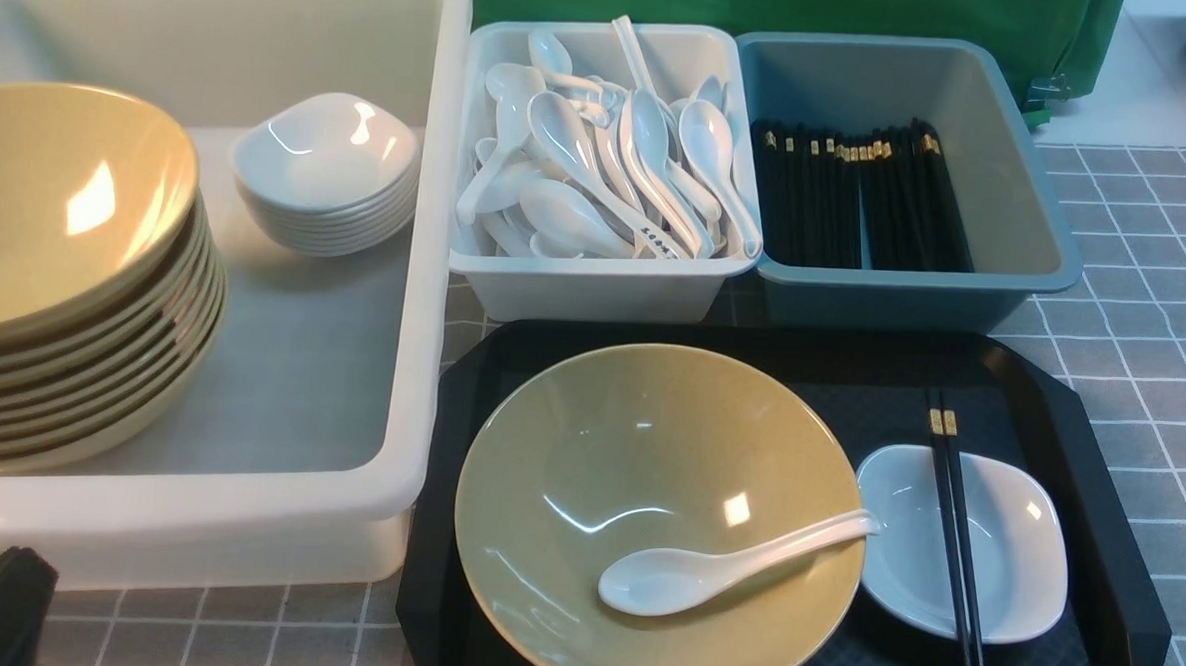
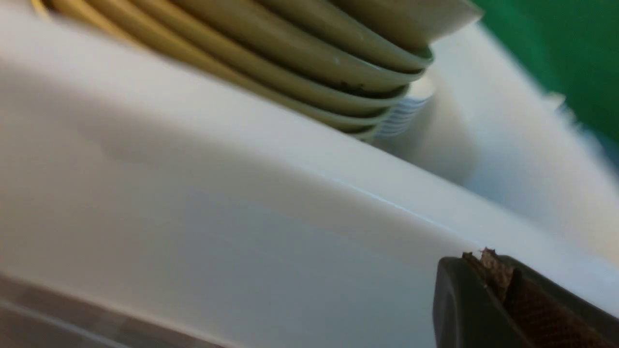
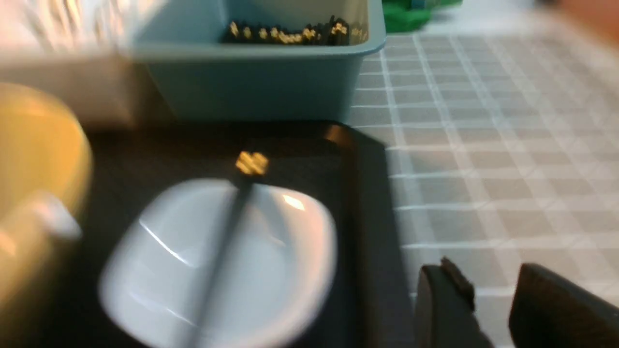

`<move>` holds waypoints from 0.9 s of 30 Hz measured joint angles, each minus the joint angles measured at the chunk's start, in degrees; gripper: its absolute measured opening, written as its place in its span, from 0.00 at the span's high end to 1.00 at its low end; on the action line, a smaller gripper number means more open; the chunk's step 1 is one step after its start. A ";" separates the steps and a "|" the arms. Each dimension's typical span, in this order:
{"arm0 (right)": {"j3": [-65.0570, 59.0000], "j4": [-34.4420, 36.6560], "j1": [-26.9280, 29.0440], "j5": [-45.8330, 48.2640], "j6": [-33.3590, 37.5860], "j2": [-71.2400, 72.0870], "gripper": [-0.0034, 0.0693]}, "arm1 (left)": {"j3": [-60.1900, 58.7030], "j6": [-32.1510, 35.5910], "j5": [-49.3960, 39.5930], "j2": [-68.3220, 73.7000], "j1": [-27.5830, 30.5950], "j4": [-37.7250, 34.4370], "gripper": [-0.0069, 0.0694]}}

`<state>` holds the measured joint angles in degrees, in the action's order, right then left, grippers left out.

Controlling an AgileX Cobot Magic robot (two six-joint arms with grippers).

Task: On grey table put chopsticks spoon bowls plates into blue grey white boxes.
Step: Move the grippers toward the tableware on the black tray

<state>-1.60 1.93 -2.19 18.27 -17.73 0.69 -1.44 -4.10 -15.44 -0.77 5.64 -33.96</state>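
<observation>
**Front view.** On the grey checked table (image 1: 1147, 247) a large white box (image 1: 436, 266) stands at the left. It holds stacked bowls (image 1: 66, 250) of yellow-green against its left side, and stacked plates (image 1: 325, 171), small and white, toward its far end. Just to its right is a grey box (image 1: 595, 288) heaped with white spoons (image 1: 600, 163). Touching that is a blue box (image 1: 1020, 191) with black chopsticks (image 1: 859, 195) lying side by side in its left half. In front of these two boxes lies a black tray (image 1: 1070, 414). On it sits a loose bowl (image 1: 628, 455) with a loose spoon (image 1: 713, 568) inside, its handle resting on the bowl's right rim. Just beside the bowl is a small plate (image 1: 1014, 552) with a chopstick pair (image 1: 955, 529) laid across it.

**Left wrist view.** The left gripper (image 2: 488, 266) is clenched with nothing between its fingers. It hangs close to the outer wall of the white box. The stacked bowls and the edges of the stacked plates show over the rim.

**Right wrist view.** This picture is blurred. The right gripper (image 3: 488, 295) has its fingers parted and bare, over the table at the tray's right edge. The small plate with the chopstick pair lies near it on the tray, and the blue box stands beyond.
</observation>
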 joint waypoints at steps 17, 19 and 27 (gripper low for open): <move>0.00 14.81 0.00 0.87 -25.74 0.00 0.63 | 0.00 -7.93 2.03 0.00 0.00 -36.44 0.92; 0.00 14.96 0.00 0.92 -23.83 0.00 0.63 | 0.07 -5.25 -0.48 0.00 0.00 -36.99 0.92; 11.04 17.16 0.00 7.73 1.96 -2.50 0.76 | 18.31 20.76 -16.12 4.20 0.00 -25.16 0.92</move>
<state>9.44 19.09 -2.19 26.00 -15.77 -1.81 16.87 16.65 -31.56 3.43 5.64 -59.12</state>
